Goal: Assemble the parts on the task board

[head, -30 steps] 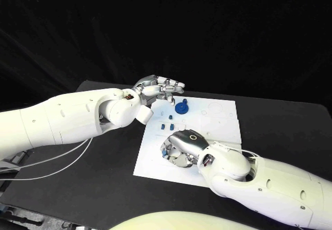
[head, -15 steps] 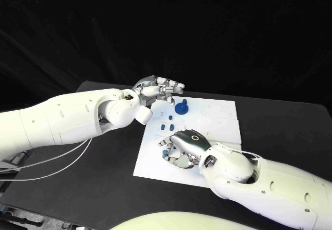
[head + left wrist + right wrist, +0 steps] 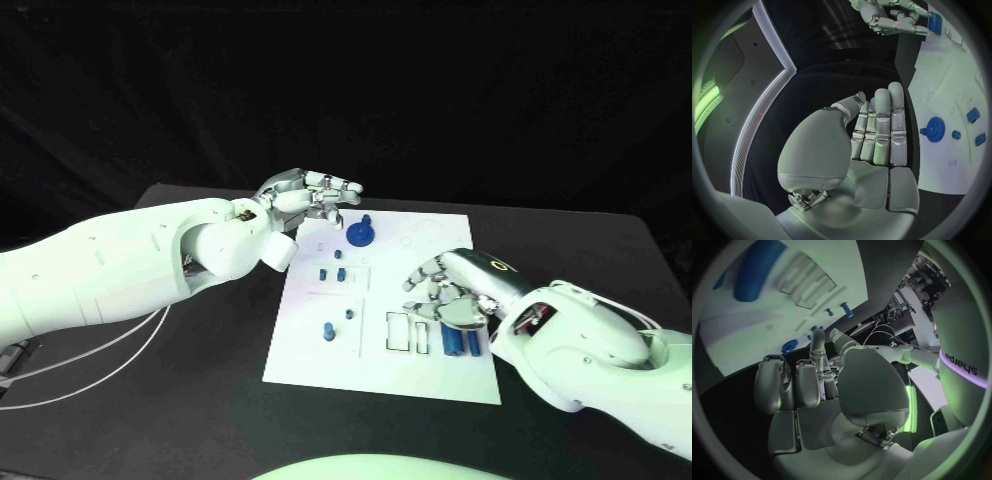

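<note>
Right hand (image 3: 459,292) over task board (image 3: 320,352), blue parts (image 3: 462,341) just beside.

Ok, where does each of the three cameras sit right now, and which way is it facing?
Head view: on the robot's head, looking down at the white task board on the black table; both white arms, left hand and right hand show.
Left wrist view: behind the left hand, facing along its palm toward the board.
Right wrist view: behind the right hand, facing the board.
Shared: head and left wrist views both show the round blue gear-like part and the right hand.
</note>
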Tool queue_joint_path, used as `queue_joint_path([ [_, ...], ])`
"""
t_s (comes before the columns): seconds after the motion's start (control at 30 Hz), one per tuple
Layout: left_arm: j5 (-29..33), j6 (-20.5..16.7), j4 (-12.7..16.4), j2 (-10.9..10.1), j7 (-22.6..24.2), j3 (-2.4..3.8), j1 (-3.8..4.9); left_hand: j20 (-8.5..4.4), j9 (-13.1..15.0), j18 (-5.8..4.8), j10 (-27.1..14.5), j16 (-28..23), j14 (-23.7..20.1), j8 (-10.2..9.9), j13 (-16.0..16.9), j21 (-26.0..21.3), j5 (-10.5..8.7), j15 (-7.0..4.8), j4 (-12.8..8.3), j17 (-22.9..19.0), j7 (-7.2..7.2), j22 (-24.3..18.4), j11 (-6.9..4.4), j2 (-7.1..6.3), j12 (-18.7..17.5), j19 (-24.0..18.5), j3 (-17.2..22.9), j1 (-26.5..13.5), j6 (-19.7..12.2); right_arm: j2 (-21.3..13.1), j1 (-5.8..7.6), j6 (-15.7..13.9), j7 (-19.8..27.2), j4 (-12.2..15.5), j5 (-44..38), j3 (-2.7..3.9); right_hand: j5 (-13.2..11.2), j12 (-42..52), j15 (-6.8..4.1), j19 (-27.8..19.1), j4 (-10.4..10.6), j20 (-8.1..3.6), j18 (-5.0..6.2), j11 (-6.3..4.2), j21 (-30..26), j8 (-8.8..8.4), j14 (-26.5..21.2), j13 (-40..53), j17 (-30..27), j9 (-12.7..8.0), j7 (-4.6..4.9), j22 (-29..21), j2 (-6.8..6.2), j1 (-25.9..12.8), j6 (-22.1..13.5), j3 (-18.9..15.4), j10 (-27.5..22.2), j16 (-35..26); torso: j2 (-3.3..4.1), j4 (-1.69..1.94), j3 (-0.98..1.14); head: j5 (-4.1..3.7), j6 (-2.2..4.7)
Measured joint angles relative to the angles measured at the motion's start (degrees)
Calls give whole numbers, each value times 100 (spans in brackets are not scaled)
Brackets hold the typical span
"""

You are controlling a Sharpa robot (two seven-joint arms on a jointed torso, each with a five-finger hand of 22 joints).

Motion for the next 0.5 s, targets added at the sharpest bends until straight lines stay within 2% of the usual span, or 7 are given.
queue_joint_path([
  [0.1,-1,0,3,-19,0,0,-1,0,0,0,0,0,0,0,0,0,0,0,0,0,0,0,0,0,0,0,0,0,0,-553,35,21,-54,149,561,-29,159,2249,-60,13,118,-61,-28,-63,277,144,1,2333,0,184,-109,28,107,-118,126,-295,363,273,-16,-29,-16,-172,36],
  [0.2,-1,-1,2,-43,0,-1,-1,0,0,0,0,0,0,0,0,0,0,0,-16,-6,0,-1,0,18,20,0,-16,-18,0,-970,20,49,-138,332,848,-47,299,3344,-103,10,203,-74,-28,-91,461,278,3,3542,0,461,-128,28,197,-140,140,-549,481,483,-33,-64,-24,-326,48],
  [0.27,-1,-2,-1,-49,1,-3,-1,0,0,0,0,0,0,0,0,0,0,0,-16,-9,0,-6,0,23,25,0,-16,-23,0,-1180,-7,73,-244,452,925,-65,371,3569,-102,10,284,-74,-116,-99,549,338,2,3809,0,586,-131,28,250,-184,123,-645,488,585,-47,-96,-29,-406,46],
  [0.37,-1,-2,-9,-45,5,-6,-1,0,0,0,0,0,0,0,0,0,0,0,-16,-9,0,-6,0,23,25,0,-16,-23,0,-1377,-52,91,-452,603,924,-86,401,3636,-102,10,375,-74,-116,-99,641,341,2,3883,-1,730,-96,28,252,-185,23,-767,488,705,-70,-128,-38,-493,23],
  [0.5,-1,2,-23,-29,6,-20,-1,0,-3,0,0,0,0,0,0,0,0,0,-16,-8,0,-6,0,23,25,0,-16,-23,0,-1470,-178,90,-781,705,730,-102,433,3636,-102,10,491,-73,-116,-99,687,341,2,3884,-1,852,-98,27,252,-227,-51,-916,488,781,-94,-164,-48,-576,25],
])
